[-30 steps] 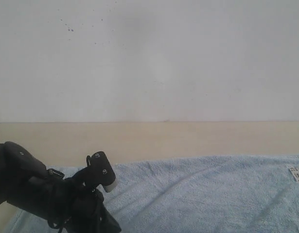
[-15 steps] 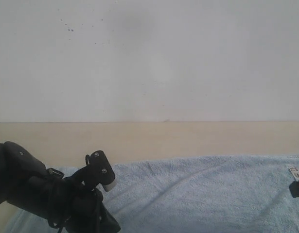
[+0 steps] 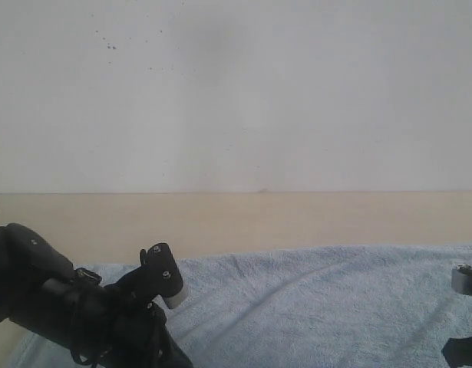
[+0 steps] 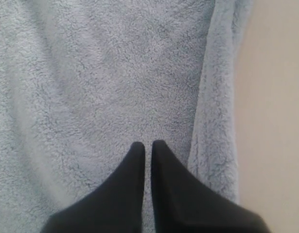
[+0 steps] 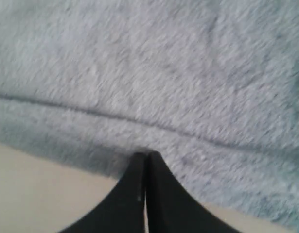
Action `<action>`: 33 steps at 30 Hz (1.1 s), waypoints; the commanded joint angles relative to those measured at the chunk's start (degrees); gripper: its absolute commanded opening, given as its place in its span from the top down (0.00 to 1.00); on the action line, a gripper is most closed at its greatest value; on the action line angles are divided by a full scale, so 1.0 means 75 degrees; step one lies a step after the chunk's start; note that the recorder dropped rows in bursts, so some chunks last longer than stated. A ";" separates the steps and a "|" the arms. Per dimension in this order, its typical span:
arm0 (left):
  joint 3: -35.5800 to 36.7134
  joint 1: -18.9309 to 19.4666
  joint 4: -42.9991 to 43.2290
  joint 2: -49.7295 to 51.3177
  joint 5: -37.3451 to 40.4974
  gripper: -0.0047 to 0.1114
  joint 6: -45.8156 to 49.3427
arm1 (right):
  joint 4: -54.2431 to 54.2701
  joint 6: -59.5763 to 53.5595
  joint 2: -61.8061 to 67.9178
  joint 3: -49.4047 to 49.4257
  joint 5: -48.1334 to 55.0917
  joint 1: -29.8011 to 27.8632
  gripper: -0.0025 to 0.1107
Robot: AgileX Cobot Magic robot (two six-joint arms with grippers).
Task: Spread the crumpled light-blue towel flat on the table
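Observation:
The light-blue towel (image 3: 312,307) lies spread across the near part of the beige table (image 3: 259,218), with shallow creases. Its white care tag is hidden behind the right arm (image 3: 464,280) at the right edge. The left arm (image 3: 82,307) rests over the towel's left end. In the left wrist view my left gripper (image 4: 148,144) hovers over the terry cloth (image 4: 91,87) beside its hem (image 4: 215,121), jaws almost together with nothing between them. In the right wrist view my right gripper (image 5: 147,154) is shut, tips touching the towel's edge (image 5: 91,141) over bare table (image 5: 42,194).
A white wall (image 3: 236,92) rises behind the table's far edge. A strip of bare tabletop runs between the towel and the wall. Bare table (image 4: 275,121) also shows beside the hem in the left wrist view.
The right arm has come into the exterior view from the right and now covers the care tag. The left arm has shifted slightly sideways.

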 commanded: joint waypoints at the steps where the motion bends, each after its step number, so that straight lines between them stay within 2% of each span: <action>1: 0.0008 -0.0025 0.0004 0.0007 -0.0123 0.92 0.0060 | -0.0295 0.0326 -0.1182 0.0854 -0.0991 0.0483 0.98; 6: 0.0008 -0.0025 -0.0064 0.0007 -0.0205 0.92 0.0060 | -0.0361 0.0494 -0.1512 0.1222 -0.2446 0.0815 0.98; 11: 0.0008 -0.0025 -0.0139 0.0007 -0.0187 0.92 0.0060 | -0.0299 0.0494 -0.1330 0.1222 -0.4090 0.0815 0.98; 13: 0.0008 -0.0025 -0.0139 0.0007 -0.0187 0.92 0.0060 | -0.0299 0.0341 -0.1189 0.1222 -0.4353 0.0815 0.98; 16: 0.0008 -0.0025 -0.0139 0.0007 -0.0204 0.92 0.0060 | 0.0189 -0.0026 -0.0866 0.1167 -0.4216 0.0841 0.98; 19: 0.0008 -0.0025 -0.0261 0.0007 -0.0185 0.92 0.0060 | 0.0343 -0.0494 -0.0486 0.0895 -0.3029 0.1102 0.98; 25: 0.0008 -0.0025 -0.0197 0.0007 -0.0093 0.92 -0.0332 | 0.0328 -0.0218 -0.0455 0.0898 -0.1148 0.1990 0.98; 27: 0.0008 -0.0025 -0.0021 0.0007 -0.0093 0.92 -0.0614 | 0.0228 0.0042 -0.0799 0.1135 -0.1277 0.2340 0.98; 29: 0.0008 -0.0025 0.0014 -0.0039 -0.0093 0.92 -0.0686 | 0.0020 0.0654 -0.1268 0.1364 -0.1971 0.2586 0.98; 33: 0.0008 -0.0025 0.0014 -0.0150 -0.0119 0.92 -0.0700 | -0.0122 0.1041 -0.1763 0.1489 -0.2843 0.2726 0.98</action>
